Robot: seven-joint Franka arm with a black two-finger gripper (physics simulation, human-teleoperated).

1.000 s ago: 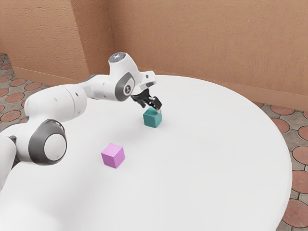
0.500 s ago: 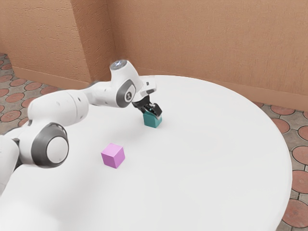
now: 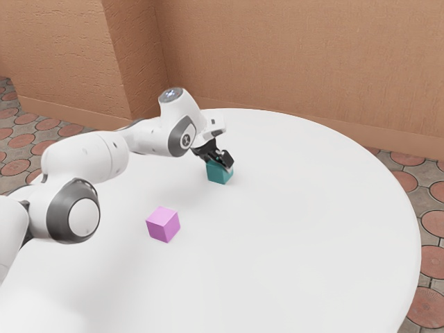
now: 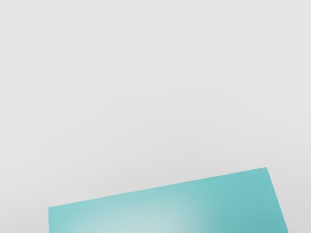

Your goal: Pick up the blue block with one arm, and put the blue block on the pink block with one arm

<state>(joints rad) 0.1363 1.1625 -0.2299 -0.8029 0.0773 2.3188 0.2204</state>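
Note:
The blue block (image 3: 220, 173), teal in colour, rests on the white round table (image 3: 312, 229) toward its far side. My black gripper (image 3: 218, 161) is lowered straight onto the top of this block, coming in from the exterior view's left. In the wrist view the teal block (image 4: 170, 206) lies blurred right under my hand. The pink block (image 3: 163, 224) sits on the table nearer the camera, to the exterior view's left of the blue block and well apart from it.
The table's rim (image 3: 406, 208) curves around at the exterior view's right. Brown walls meet in a corner (image 3: 132, 62) behind the arm. A tiled floor (image 3: 28, 139) surrounds the table. Bare tabletop lies between the two blocks.
Over the last second my hand came down from just above the teal block onto its top. In the last half second it barely moved. Both blocks stayed where they were.

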